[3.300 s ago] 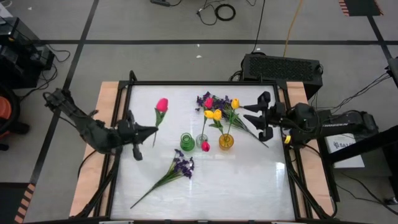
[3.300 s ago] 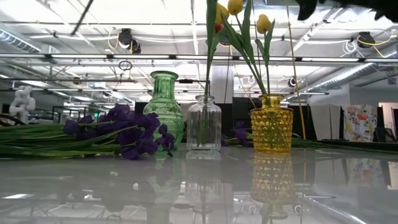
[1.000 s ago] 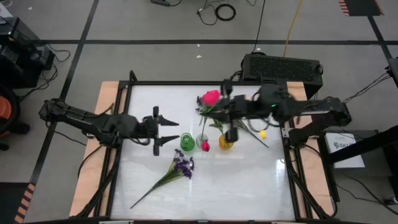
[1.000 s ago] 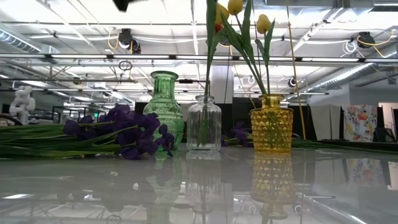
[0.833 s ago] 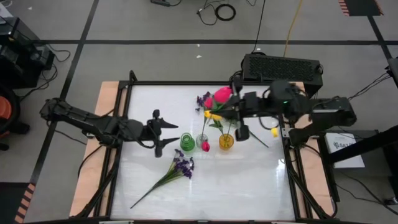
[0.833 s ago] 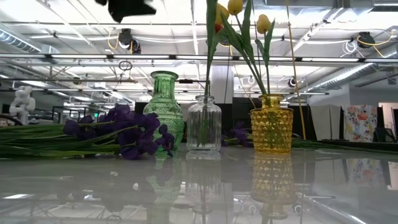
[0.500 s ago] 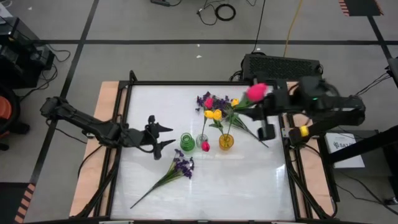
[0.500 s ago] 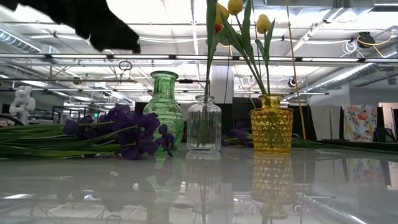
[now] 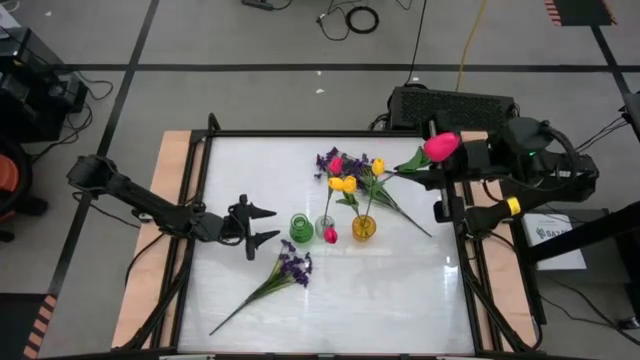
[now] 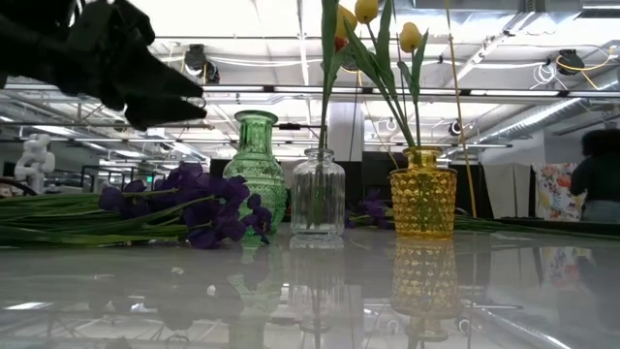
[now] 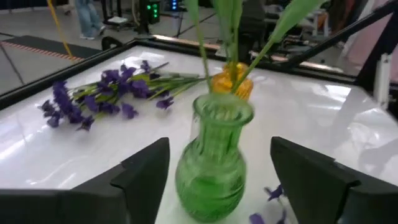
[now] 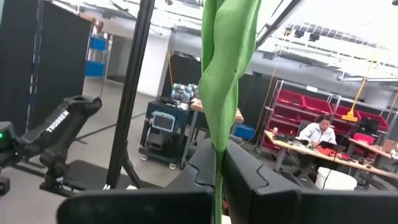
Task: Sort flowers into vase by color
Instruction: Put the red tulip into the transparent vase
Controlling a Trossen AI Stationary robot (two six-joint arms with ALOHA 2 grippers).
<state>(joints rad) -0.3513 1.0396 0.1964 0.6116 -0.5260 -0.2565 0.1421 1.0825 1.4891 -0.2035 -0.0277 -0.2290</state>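
Note:
Three small vases stand in a row mid-table: green, clear with a pink-red tulip, and yellow with yellow tulips. My left gripper hangs open and level just left of the green vase, its fingers pointing at it and apart from it. My right gripper is raised near the table's right edge, shut on a pink-red tulip. One purple sprig lies on the near table. More flowers lie behind the vases. My right gripper pinches the tulip's green stem and leaf between its two shut fingers. The fingers reach about level toward the table's left and lie across the stem. The tulip stands up out of the hold, lifted clear of the table, and its lower end is hidden.
A black frame runs round the white table top. A dark box sits behind the far right corner. The near right part of the table is bare. People show in the room beyond, far from the table.
My left gripper has sunk toward the table and moved a little toward the table's middle, still facing the green vase. My right gripper has shut on the pink-red tulip and carried it from above the vases toward the table's right edge and up.

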